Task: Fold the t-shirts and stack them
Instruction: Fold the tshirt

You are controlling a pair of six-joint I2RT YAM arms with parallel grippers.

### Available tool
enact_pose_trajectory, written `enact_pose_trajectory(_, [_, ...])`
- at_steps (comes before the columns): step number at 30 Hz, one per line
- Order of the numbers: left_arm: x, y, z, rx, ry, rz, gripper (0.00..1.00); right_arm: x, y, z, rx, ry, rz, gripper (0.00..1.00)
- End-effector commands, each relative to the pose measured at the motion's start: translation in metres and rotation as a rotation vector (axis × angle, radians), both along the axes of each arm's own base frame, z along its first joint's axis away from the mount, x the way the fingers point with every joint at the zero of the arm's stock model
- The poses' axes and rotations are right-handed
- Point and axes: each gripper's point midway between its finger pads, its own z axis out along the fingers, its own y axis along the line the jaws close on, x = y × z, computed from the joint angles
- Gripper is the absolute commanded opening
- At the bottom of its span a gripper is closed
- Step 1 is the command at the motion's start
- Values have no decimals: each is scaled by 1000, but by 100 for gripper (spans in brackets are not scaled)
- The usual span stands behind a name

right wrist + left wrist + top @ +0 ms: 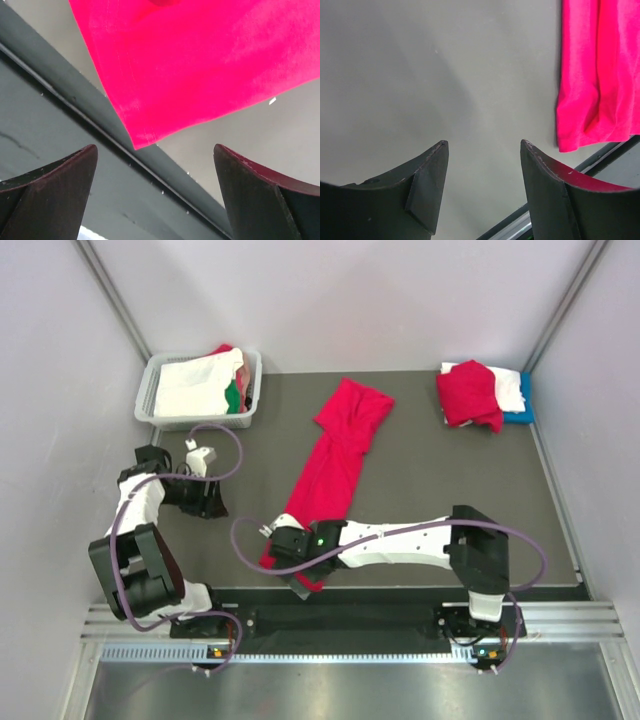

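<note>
We take the long bright-red cotton t-shirt (pixel 333 465) as our marker and place everything else from it. It lies on the dark grey matte table (pixel 430 480), already narrowed to a strip. Its long axis runs from the table's near edge away from the arms, leaning a little toward the robot's right. Its far end is bunched and wider.

Far off to the left of that far end stands the pale slatted plastic tub (pixel 146 400). It holds loose shirts, a white one on top (a bit of red and green shows beside it). To the right of the shirt's far end, well apart, sits the stack of folded t-shirts (pixel 470 392), red on top of white and blue.

The right gripper (pixel 155 147) hangs at the strip's near end with its jaws spread wide and nothing between them. In its wrist view the hem corner lies just ahead of the fingertips, close to the table's dark edge rail. The left gripper (pixel 482 145) is over bare table to the left of the near end, well apart from it. Its jaws are parted and empty, and the cloth shows only at the right edge of its view.

We judge that the next fold carries the near end along the strip toward the far end. The right arm is much the nearer for that. It would have to take the hem corner without catching the rail beside it.
</note>
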Motion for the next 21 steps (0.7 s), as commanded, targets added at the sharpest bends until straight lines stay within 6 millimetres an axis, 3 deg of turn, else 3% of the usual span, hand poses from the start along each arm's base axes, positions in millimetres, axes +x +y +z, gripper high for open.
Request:
enact_pose_trajectory(1, [7,-7,15,-47,-49,-2,64,9,22,9,18,-60,54,100])
enact_pose_trajectory(10, [8,-3,27,-22,-65,1,64,7,55,6,52,-36,128,100])
enact_pose_trajectory(21, [4,-5,40,-16,-88,15,64,-12,47,-22,57,49,152,100])
